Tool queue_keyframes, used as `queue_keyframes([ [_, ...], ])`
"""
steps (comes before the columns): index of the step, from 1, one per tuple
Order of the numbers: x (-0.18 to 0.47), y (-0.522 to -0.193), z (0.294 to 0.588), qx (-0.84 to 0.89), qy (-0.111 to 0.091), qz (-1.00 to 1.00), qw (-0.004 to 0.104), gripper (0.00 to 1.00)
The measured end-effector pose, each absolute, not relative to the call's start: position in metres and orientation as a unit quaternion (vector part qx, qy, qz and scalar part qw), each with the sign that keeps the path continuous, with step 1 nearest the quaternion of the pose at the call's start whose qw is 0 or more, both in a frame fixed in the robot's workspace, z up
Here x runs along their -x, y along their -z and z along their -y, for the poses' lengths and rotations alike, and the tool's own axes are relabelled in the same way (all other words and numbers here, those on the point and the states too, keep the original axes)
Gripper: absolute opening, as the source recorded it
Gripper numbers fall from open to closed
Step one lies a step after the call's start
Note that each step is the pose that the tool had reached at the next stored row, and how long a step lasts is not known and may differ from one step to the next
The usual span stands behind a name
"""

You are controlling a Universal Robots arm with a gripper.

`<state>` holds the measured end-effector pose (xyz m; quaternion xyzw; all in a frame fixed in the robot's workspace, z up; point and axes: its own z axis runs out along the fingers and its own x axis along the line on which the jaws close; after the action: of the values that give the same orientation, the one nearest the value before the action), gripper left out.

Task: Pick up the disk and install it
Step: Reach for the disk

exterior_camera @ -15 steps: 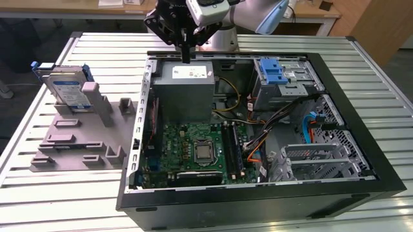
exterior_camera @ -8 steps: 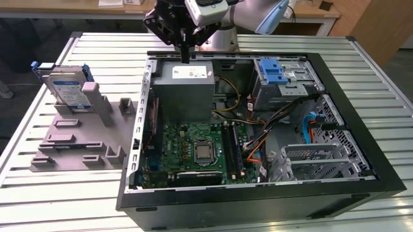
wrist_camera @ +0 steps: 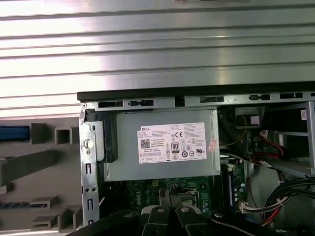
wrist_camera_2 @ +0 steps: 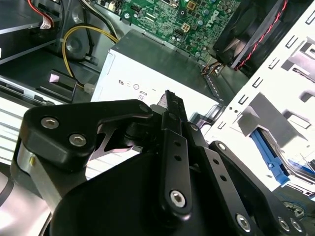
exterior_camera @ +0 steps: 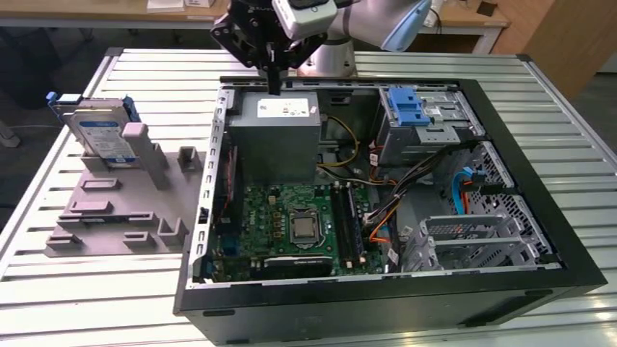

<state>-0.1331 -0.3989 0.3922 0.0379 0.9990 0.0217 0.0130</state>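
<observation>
**Disk parked in holder; gripper empty over the case**

The disk point(exterior_camera: 100, 136) stands on edge in a slot of the grey fixture point(exterior_camera: 121, 217), on the slatted table point(exterior_camera: 97, 303) at the exterior view's left. Its label faces outward and the blue carrier frame runs around it. Standing upright leaves the upper edge and both faces free, so I judge it is presented this way for a grasp from above. Nothing touches it except the fixture.

Just beside the fixture, toward the exterior view's right, the open computer case point(exterior_camera: 386, 311) lies on its side. Its interior faces up, which leaves the bays reachable from overhead. Inside are the grey power-supply box point(exterior_camera: 279, 134), the motherboard point(exterior_camera: 289, 224) nearer the camera, and the blue latch point(exterior_camera: 417, 108) on its silver cage in the far corner.

The gripper point(exterior_camera: 274, 88) hangs pointing down over the far edge of the power-supply box, well apart from the disk. Its fingers are drawn together with nothing between them, and both wrist views agree.

Judgement: pick-up not begun, disk not yet installed.
</observation>
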Motion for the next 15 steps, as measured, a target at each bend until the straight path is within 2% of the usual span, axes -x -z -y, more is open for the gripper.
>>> queue_keyframes([
  [15, 0.1382, -0.3911, 0.3989, -0.038, -0.022, -0.999, 0.013, 0.11],
])
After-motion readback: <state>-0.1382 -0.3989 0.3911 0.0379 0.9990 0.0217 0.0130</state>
